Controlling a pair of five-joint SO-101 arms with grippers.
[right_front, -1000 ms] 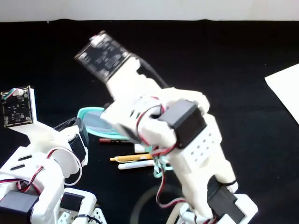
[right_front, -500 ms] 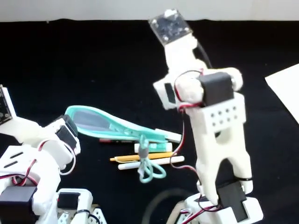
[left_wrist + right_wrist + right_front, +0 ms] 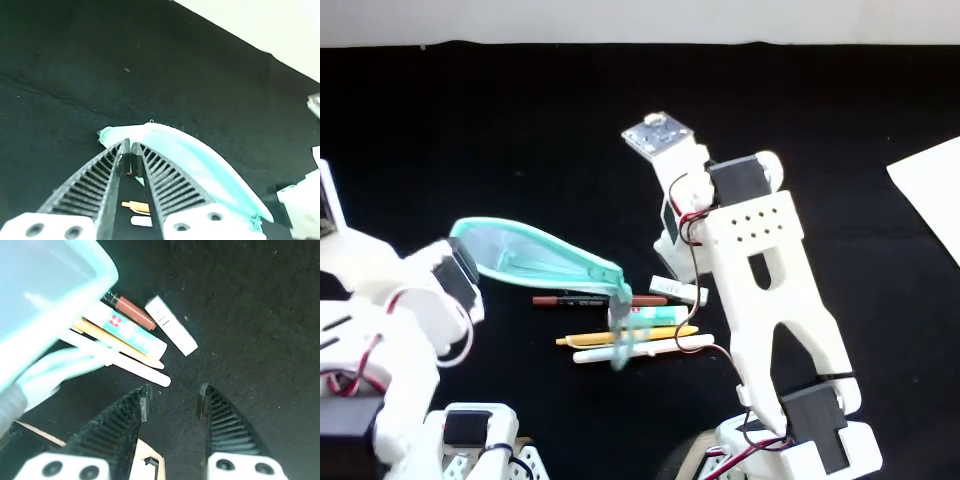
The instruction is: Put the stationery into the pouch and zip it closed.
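The left gripper (image 3: 131, 150) is clamped shut on the left end of the teal pouch (image 3: 530, 255) and holds it tilted above the black table (image 3: 840, 120), right end lower. The pouch's strap (image 3: 620, 345) dangles over the stationery.

The right gripper (image 3: 173, 400) is wide open with nothing in it. It hangs over the loose items, which lie just left of it and a little nearer. The pens (image 3: 630, 342) lie side by side with their long axes running left to right. A short white eraser (image 3: 678, 290) sits just beyond them, closest to the right arm. That arm is plainly the nearer one for a pick. Its jaws would need to close across a pen's width.

Half a second ago the right arm stood tall with its wrist raised far back; it has since dropped low over the stationery. The pouch has risen too: its right end then rested near the pens with the strap looped on the table.
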